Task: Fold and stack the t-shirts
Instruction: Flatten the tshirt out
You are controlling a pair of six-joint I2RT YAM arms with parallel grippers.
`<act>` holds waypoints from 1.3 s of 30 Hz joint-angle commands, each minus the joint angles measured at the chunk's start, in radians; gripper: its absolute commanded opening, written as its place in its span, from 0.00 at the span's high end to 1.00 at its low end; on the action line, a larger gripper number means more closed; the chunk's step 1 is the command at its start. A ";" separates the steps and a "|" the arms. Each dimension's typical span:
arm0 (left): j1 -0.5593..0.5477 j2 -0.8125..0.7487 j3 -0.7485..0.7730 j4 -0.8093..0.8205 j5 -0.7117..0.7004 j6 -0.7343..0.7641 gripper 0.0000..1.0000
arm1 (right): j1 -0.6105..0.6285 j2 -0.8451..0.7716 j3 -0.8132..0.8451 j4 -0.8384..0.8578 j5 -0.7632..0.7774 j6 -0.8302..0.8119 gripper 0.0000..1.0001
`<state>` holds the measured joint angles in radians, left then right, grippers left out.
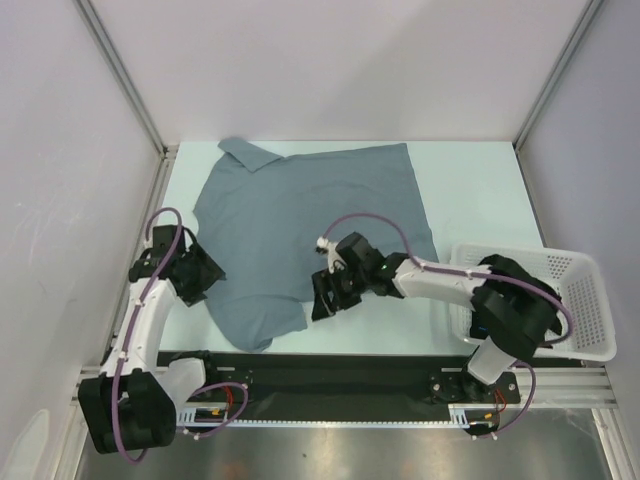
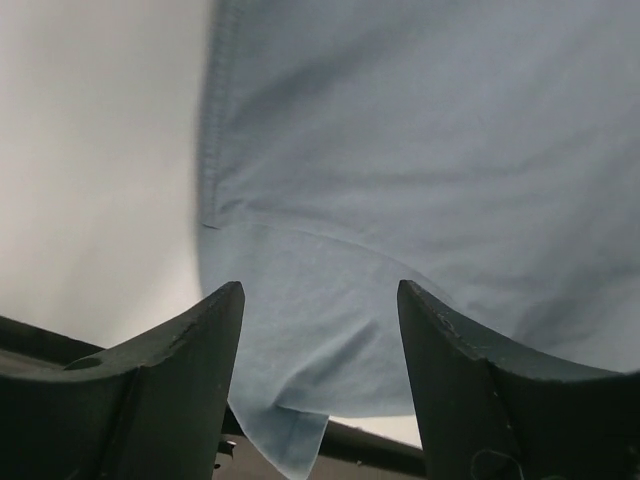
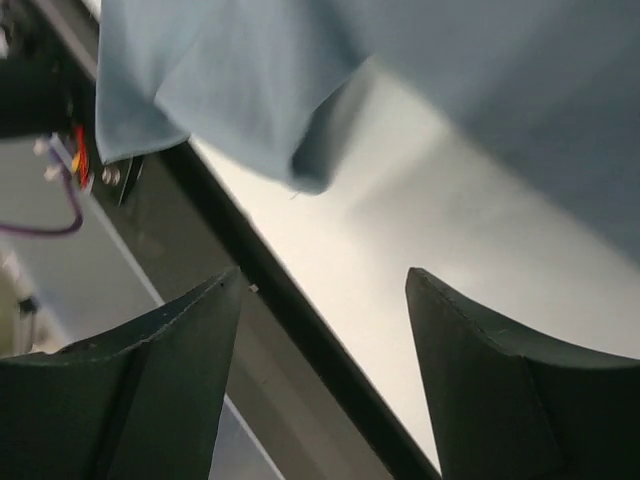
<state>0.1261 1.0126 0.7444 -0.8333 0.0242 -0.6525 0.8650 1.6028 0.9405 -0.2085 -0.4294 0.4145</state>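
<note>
A slate grey-blue t-shirt (image 1: 300,220) with a small collar (image 1: 245,155) lies spread on the table, its near corner reaching the front edge. My left gripper (image 1: 205,272) is open at the shirt's left edge; the left wrist view shows the cloth (image 2: 400,180) and a hanging corner (image 2: 285,440) between the fingers. My right gripper (image 1: 325,300) is open and empty by the shirt's near hem, which shows in the right wrist view (image 3: 250,90) above the table edge. A black t-shirt is in the basket.
A white lattice basket (image 1: 585,300) stands at the right behind the right arm. The black front rail (image 1: 330,370) runs along the table's near edge. White walls and metal posts enclose the table on the left, back and right.
</note>
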 commanded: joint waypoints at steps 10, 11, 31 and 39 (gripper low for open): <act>-0.193 -0.098 -0.013 -0.153 0.054 -0.050 0.37 | 0.106 0.189 0.007 0.259 -0.120 -0.031 0.39; -0.227 -0.136 -0.013 -0.196 0.034 -0.070 0.37 | 0.108 0.204 0.009 0.264 -0.111 -0.036 0.39; -0.246 -0.177 0.044 -0.234 0.022 -0.050 0.36 | 0.123 0.189 0.103 0.048 -0.422 0.049 0.89; -0.246 -0.170 0.027 -0.227 0.033 -0.041 0.36 | 0.072 0.203 0.023 0.228 -0.539 0.257 0.87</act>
<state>-0.1150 0.8463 0.7509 -1.0649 0.0593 -0.7158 0.9657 1.8305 0.9890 -0.0746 -0.8616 0.5510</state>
